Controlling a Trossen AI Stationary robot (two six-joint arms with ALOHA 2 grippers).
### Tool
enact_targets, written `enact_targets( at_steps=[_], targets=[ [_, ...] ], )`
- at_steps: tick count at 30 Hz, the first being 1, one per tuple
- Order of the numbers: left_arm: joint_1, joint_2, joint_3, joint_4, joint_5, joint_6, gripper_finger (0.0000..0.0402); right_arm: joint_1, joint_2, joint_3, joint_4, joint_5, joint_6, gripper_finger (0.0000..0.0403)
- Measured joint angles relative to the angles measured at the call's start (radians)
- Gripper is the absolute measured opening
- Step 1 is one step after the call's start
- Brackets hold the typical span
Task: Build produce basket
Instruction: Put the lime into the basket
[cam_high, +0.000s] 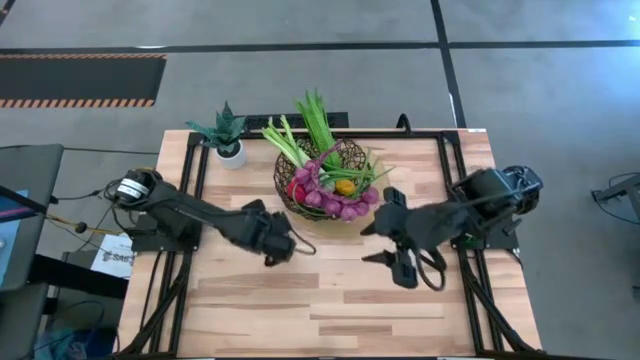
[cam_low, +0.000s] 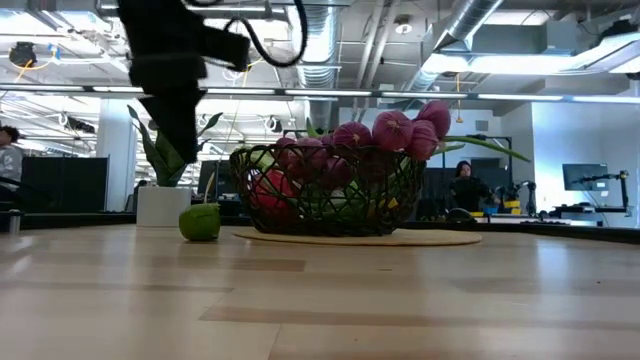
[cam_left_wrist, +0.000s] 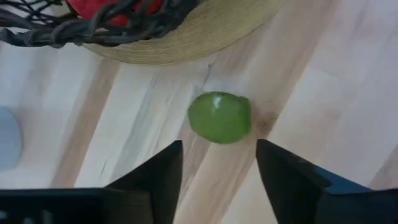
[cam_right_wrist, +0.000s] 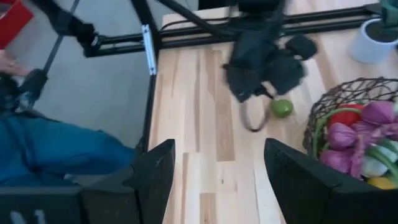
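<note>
The dark wire basket (cam_high: 283, 180) stands on a tan round mat (cam_low: 420, 238) at the table's far middle. It holds green stalks (cam_high: 316, 115), a leek (cam_high: 285, 140), purple onions (cam_high: 335, 203), a red pepper (cam_high: 295, 190) and a lemon (cam_high: 344, 187). A green lime (cam_left_wrist: 219, 117) lies on the table near the basket's left side; it also shows in the low view (cam_low: 200, 222). My left gripper (cam_left_wrist: 217, 168) is open above the lime, pointing down, and does not touch it. My right gripper (cam_high: 372, 243) is open and empty, to the basket's near right.
A small potted spiky plant (cam_high: 228, 135) stands at the far left of the table. Bare wood lies across the near half of the table (cam_high: 330, 310). A person in blue trousers (cam_right_wrist: 56, 155) shows beyond the table's left edge in the right wrist view.
</note>
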Motion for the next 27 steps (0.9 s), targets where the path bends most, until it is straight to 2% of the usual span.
enact_targets(
  at_steps=[6, 13, 20, 27],
  targets=[
    [0.116, 0.000, -0.005, 0.038, 0.132, 0.061, 0.0233, 0.041, 0.000, 0.000, 0.001, 0.000, 0.000, 0.0265],
    [0.202, 0.000, -0.005, 0.111, 0.241, 0.145, 0.0246, 0.062, 0.001, 0.000, 0.001, 0.000, 0.023, 0.0265],
    [0.235, 0.000, -0.081, 0.110, 0.252, 0.135, 0.0245, 0.085, 0.001, 0.000, 0.001, 0.000, 0.037, 0.0265],
    [0.237, 0.000, -0.160, 0.229, 0.272, 0.132, 0.0245, 0.084, 0.001, 0.000, 0.001, 0.000, 0.044, 0.0265]
  ],
)
